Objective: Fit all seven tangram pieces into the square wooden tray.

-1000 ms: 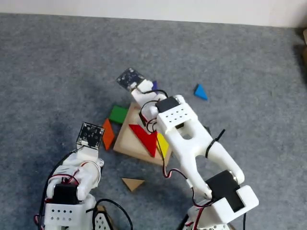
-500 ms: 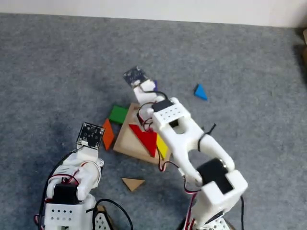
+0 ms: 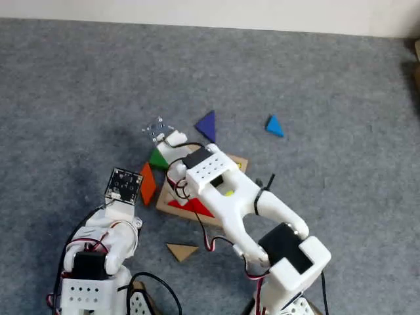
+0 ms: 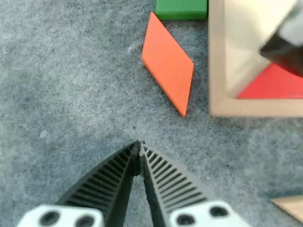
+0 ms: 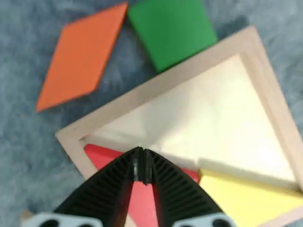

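Pressed together and holding nothing, the right fingers (image 5: 118,187) hang over the square wooden tray (image 5: 156,87). Their tips are above the red triangle (image 3: 190,207), which lies in the tray beside a yellow triangle (image 5: 241,198). Just outside one tray edge lie a green square (image 5: 170,33) and an orange parallelogram (image 5: 80,61). The left fingers (image 4: 113,175), likewise closed and empty, sit low over the grey desk (image 3: 328,79), near the parallelogram but apart from it. A dark blue triangle (image 3: 207,125), a smaller blue triangle (image 3: 274,126) and a plain wooden triangle (image 3: 182,251) lie loose on the desk, outside the tray.
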Motion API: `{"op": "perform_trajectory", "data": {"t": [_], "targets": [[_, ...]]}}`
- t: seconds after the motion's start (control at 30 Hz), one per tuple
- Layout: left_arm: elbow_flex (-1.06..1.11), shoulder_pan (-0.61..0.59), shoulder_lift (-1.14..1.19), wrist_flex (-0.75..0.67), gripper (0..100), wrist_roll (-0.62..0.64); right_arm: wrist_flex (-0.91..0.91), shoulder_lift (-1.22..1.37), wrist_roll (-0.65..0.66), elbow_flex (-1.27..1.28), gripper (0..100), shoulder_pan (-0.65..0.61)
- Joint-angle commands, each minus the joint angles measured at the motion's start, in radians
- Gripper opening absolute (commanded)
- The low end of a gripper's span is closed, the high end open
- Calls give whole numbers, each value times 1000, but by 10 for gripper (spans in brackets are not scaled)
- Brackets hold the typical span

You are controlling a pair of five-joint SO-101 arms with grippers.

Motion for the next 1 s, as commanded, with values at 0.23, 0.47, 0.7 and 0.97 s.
{"op": "perform_trajectory", "data": {"t": [0.23,0.47,0.7,0.97], "targets": [[21,-13,-53,6,6,-8,176,-254,0,-13,5,15],[21,-13,-53,6,6,-8,216,-490,-6,93,5,15],[21,-13,-53,6,6,-8,232,-688,-6,266,5,85],[21,-13,-53,6,6,-8,226,-908,-6,481,5,226]]}}
